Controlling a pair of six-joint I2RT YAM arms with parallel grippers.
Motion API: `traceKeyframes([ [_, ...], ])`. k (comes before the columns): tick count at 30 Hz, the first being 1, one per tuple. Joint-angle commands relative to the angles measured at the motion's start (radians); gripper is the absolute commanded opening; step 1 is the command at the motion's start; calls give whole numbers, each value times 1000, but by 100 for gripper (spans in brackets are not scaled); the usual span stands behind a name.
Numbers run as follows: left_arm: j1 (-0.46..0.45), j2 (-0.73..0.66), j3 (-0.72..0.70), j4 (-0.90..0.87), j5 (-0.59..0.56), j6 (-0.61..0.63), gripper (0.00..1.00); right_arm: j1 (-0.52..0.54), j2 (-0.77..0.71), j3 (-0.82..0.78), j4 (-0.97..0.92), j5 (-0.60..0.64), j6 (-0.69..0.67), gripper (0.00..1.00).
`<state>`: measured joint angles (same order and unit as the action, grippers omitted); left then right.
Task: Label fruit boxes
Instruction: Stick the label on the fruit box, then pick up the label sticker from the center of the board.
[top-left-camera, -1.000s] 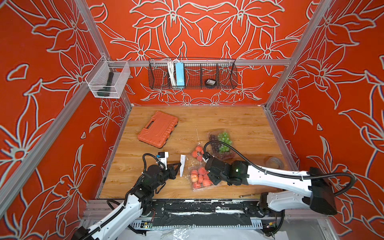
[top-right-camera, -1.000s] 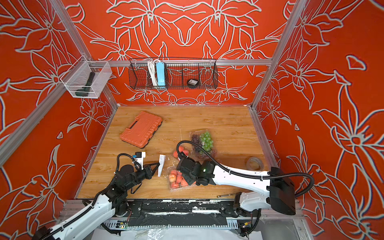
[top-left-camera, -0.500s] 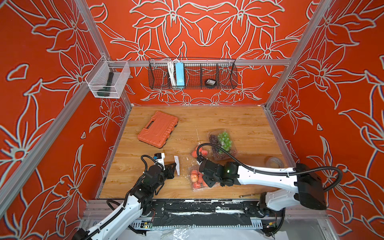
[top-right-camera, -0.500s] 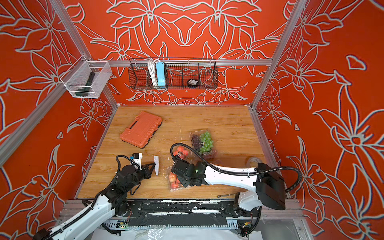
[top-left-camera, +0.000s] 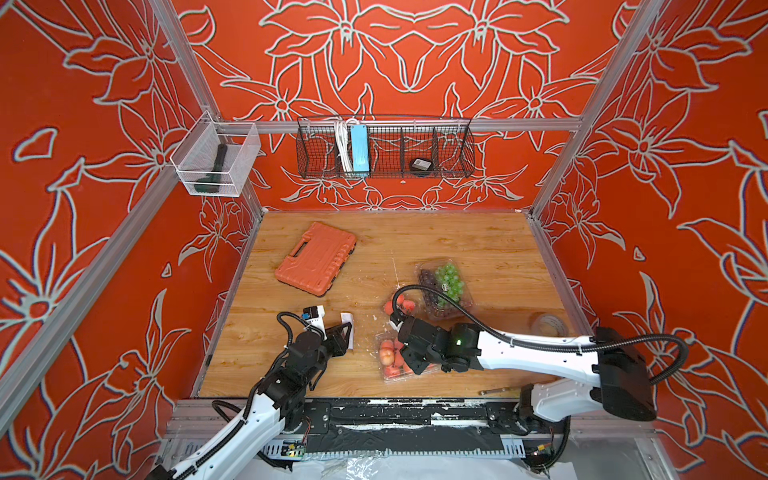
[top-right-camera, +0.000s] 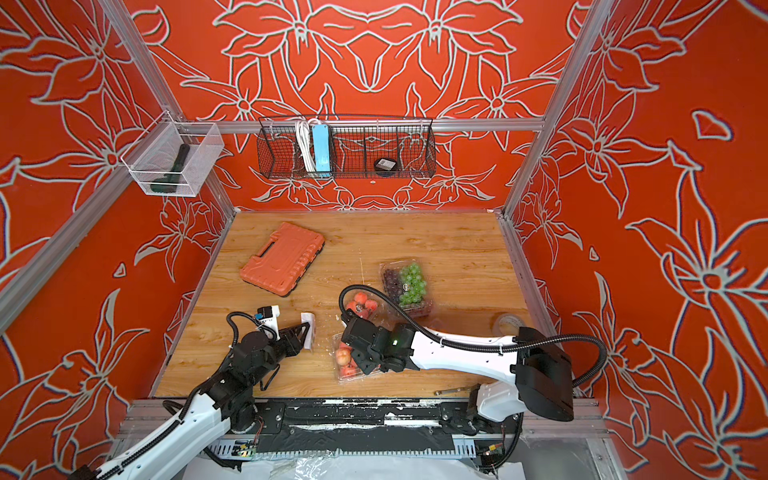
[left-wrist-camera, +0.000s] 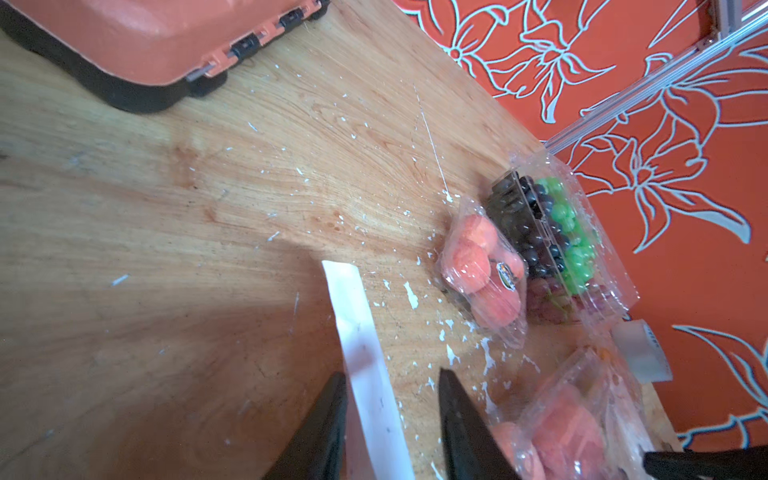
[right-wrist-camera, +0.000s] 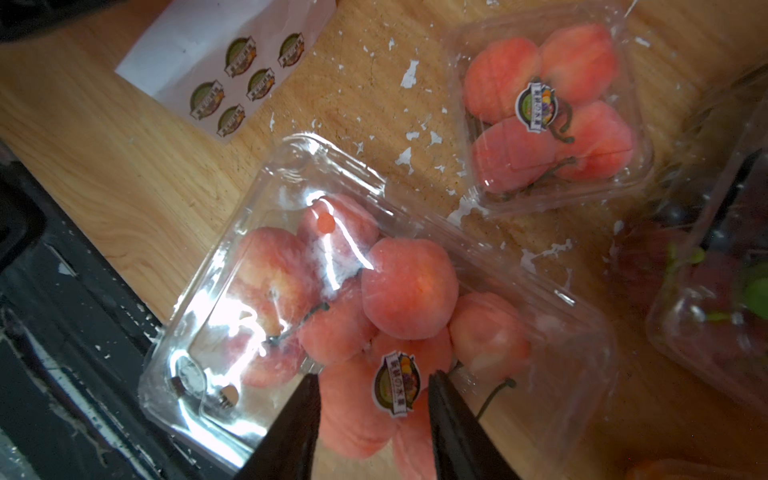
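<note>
- Hovering over the box of many peaches (right-wrist-camera: 316, 291), the right gripper (right-wrist-camera: 374, 375) has its jaws partly apart and grips nothing; a round sticker (right-wrist-camera: 397, 382) on the lid shows between them.
- That box lies near the front edge of the table (top-left-camera: 415, 241). The box of few peaches (top-left-camera: 401, 305), also stickered, sits just behind it, beside the grape box (top-left-camera: 446, 282).
- The left gripper (left-wrist-camera: 390, 374) is likewise partly open. The white sticker sheet (left-wrist-camera: 357, 324) runs between its jaws, close against one finger and not squeezed.
</note>
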<state>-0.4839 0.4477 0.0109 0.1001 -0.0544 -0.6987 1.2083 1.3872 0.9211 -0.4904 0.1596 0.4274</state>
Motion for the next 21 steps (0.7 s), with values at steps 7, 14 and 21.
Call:
traceKeyframes([
  [7,6,0,10,-34,-65,-28,96,3,-75,-40,4,40,4,15],
  [14,5,95,21,6,-98,-35,99,5,-4,-30,4,5,-2,2],
  [21,5,87,15,15,-83,-23,99,4,54,-20,-26,29,10,0],
])
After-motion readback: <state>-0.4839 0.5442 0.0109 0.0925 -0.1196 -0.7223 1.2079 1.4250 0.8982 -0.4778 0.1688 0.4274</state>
